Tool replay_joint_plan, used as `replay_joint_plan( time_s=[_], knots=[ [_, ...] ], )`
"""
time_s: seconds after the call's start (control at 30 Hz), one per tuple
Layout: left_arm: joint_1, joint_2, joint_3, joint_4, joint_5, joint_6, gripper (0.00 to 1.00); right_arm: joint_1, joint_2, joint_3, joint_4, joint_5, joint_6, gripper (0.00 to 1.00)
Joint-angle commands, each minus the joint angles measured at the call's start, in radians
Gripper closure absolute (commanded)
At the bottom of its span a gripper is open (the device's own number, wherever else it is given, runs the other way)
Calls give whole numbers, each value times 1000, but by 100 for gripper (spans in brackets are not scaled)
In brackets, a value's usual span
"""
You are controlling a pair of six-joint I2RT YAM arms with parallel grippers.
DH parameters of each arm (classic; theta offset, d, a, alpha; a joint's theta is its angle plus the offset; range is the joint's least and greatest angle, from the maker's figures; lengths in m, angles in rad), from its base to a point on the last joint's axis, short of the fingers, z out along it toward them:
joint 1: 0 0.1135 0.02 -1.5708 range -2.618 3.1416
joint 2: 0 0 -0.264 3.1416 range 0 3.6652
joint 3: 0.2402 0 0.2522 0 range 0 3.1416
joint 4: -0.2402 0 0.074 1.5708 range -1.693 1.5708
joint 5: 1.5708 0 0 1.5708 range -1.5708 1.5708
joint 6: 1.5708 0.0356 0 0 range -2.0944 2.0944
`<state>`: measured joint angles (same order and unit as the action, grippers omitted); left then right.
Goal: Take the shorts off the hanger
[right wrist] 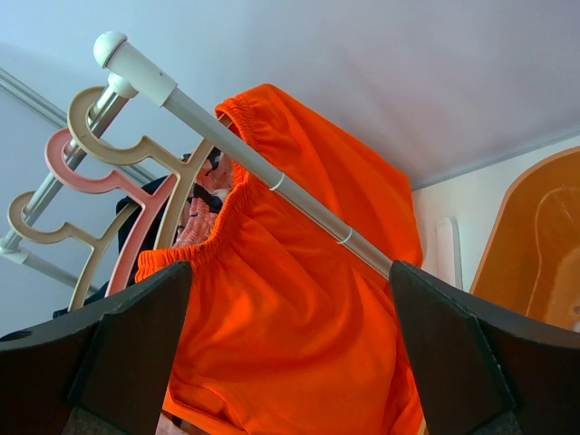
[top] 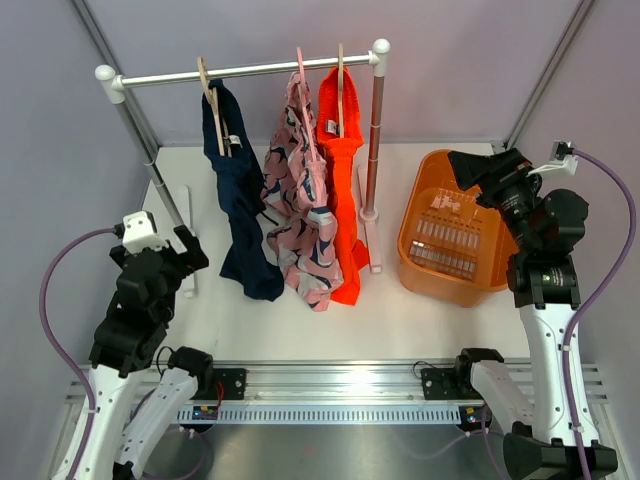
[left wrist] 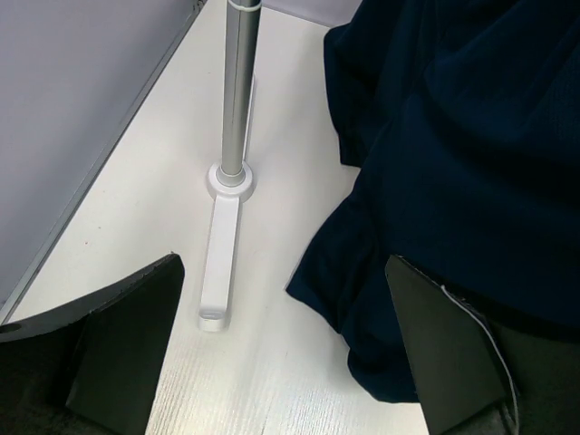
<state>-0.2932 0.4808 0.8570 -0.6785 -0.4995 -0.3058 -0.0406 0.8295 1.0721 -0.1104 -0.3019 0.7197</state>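
Note:
Three pairs of shorts hang on hangers from the rack rail [top: 250, 70]: navy shorts [top: 240, 205] on the left, pink patterned shorts [top: 302, 215] in the middle, orange shorts [top: 340, 190] on the right. My left gripper [top: 188, 255] is open and empty, low by the table, just left of the navy shorts [left wrist: 453, 136], whose hem lies just past its right finger. My right gripper [top: 470, 166] is open and empty, raised over the basket, facing the orange shorts [right wrist: 299, 299] from the right with the rack post [right wrist: 272, 181] in between.
An orange basket [top: 420, 235] stands on the table at the right. The rack's left post and white foot [left wrist: 222, 263] are beside my left gripper. A wooden hanger [right wrist: 118, 149] and a pink hanger [right wrist: 86, 168] show behind the orange waistband. Grey walls enclose the table.

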Motion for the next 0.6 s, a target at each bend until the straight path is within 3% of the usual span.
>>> replay_joint_plan(
  time_s=[0.0, 0.33, 0.57],
  knots=[
    [5, 7, 2, 59, 4, -13, 1, -4, -3, 3, 12, -20, -14, 1],
    [3, 21, 80, 8, 39, -27, 1, -4, -7, 32, -46, -6, -52, 0],
    [5, 36, 296, -69, 179, 10, 1, -4, 0, 34, -71, -22, -59, 1]
  ],
)
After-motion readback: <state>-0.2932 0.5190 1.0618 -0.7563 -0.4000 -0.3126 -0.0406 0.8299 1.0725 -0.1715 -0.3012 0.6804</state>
